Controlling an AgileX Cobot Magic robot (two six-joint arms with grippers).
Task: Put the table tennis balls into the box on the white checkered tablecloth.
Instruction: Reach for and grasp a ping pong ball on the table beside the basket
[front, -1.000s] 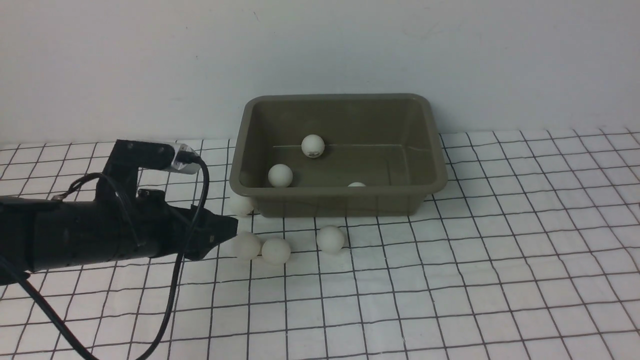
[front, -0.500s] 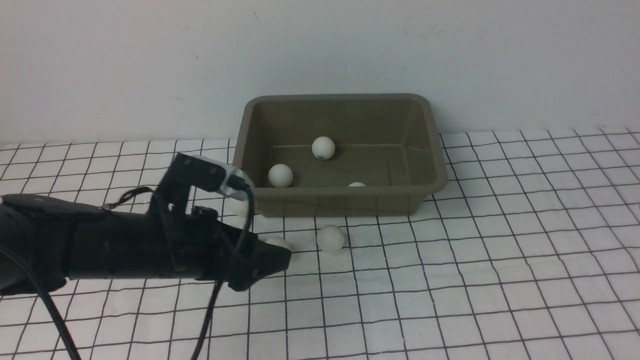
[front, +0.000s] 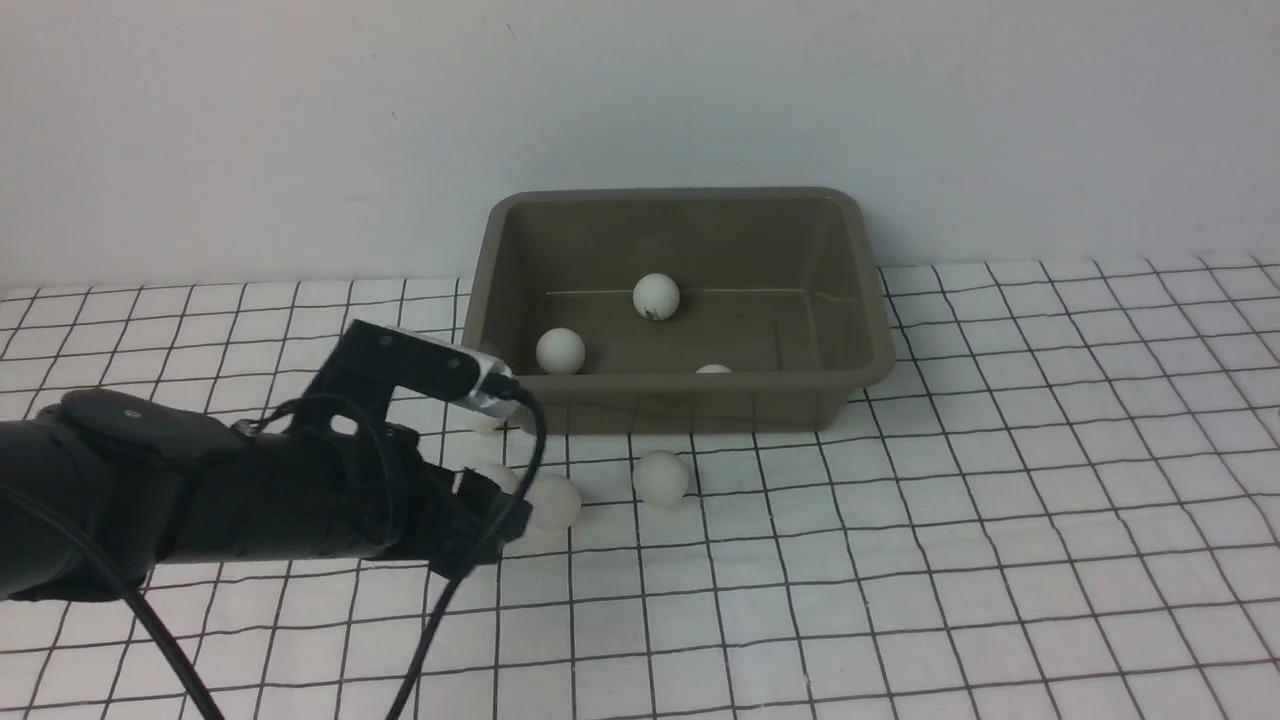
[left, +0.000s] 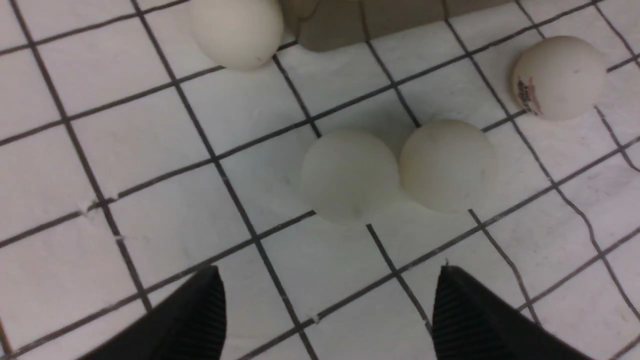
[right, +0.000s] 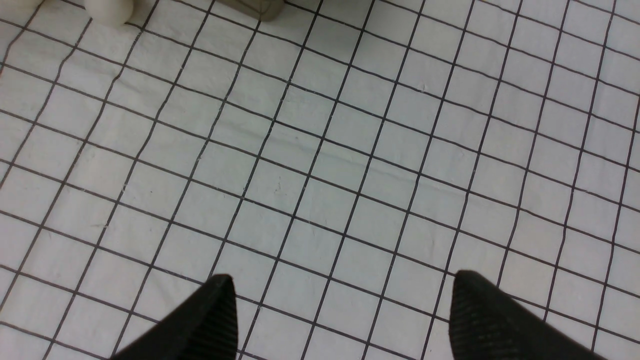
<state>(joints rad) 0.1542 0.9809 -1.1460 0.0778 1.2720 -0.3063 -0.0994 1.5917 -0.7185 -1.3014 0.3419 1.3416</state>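
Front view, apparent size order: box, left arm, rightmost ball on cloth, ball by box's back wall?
1-2. left arm, box: about alike, arm nearer; unranked.
3. rightmost cloth ball.
4. back-wall ball: slightly smaller, but farther.

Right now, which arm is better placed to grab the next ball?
Left. The left fingers are open, facing two touching balls near the box. The right fingers are open over bare cloth, no ball between them.

Left pincer (front: 497, 503) near, perhaps against, ball (front: 556, 500)

balls (front: 655, 297) in box (front: 680, 192), other balls (front: 661, 477) before it
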